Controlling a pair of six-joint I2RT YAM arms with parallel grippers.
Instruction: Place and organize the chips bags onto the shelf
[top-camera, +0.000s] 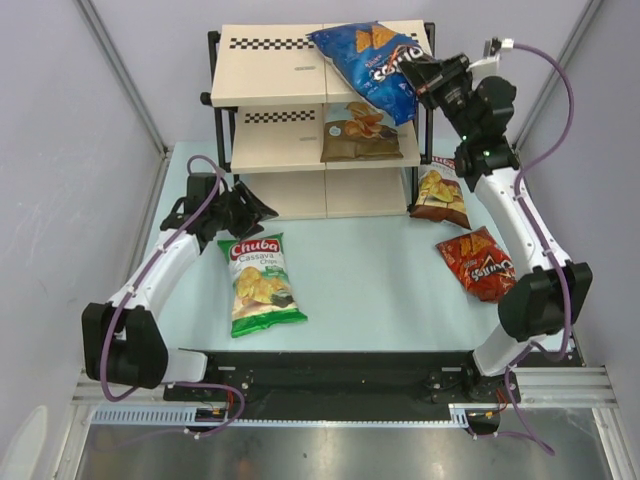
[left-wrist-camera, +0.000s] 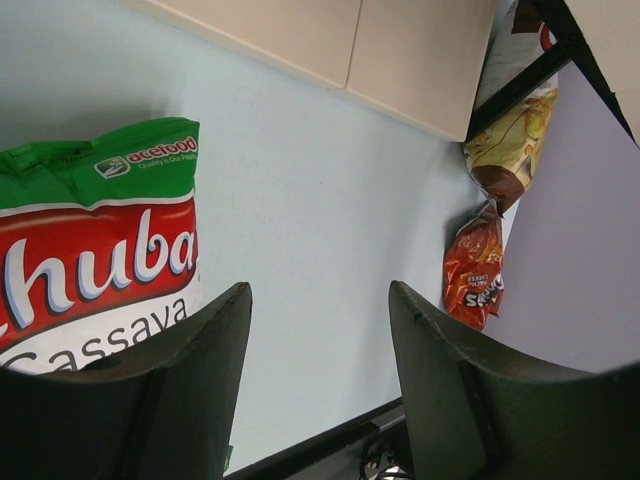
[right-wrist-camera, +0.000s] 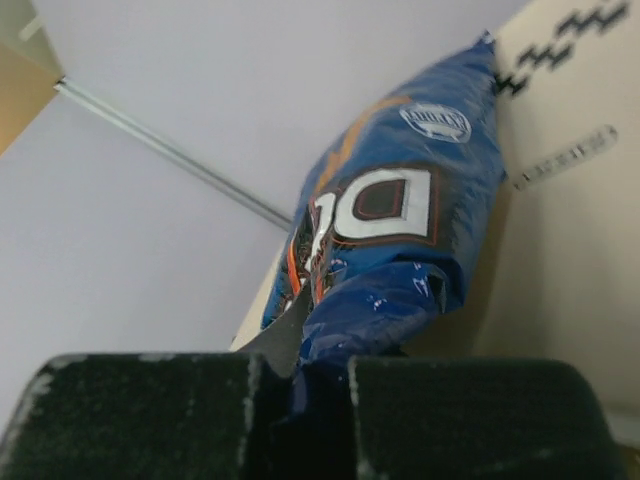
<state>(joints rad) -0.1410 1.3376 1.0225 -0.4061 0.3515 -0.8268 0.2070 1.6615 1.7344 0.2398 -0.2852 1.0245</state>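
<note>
My right gripper (top-camera: 420, 72) is shut on an edge of the large blue Doritos bag (top-camera: 368, 60), which lies on the right of the shelf's (top-camera: 270, 65) top board. In the right wrist view the gripper (right-wrist-camera: 300, 375) pinches the crumpled blue bag (right-wrist-camera: 400, 220) against the beige board (right-wrist-camera: 570, 200). A pale blue-and-brown bag (top-camera: 358, 130) sits on the middle tier. The green-white Chuba bag (top-camera: 262, 283) lies flat on the table, just below my open left gripper (top-camera: 258, 212). In the left wrist view the gripper (left-wrist-camera: 320, 290) is empty, with the Chuba bag (left-wrist-camera: 100, 240) at its left.
A red Doritos bag (top-camera: 478, 262) lies on the table at the right, beside the right arm. A small brown-red Chuba bag (top-camera: 441, 195) leans at the shelf's right foot. Both bags show in the left wrist view, red Doritos (left-wrist-camera: 472, 275) and small Chuba (left-wrist-camera: 510, 140).
</note>
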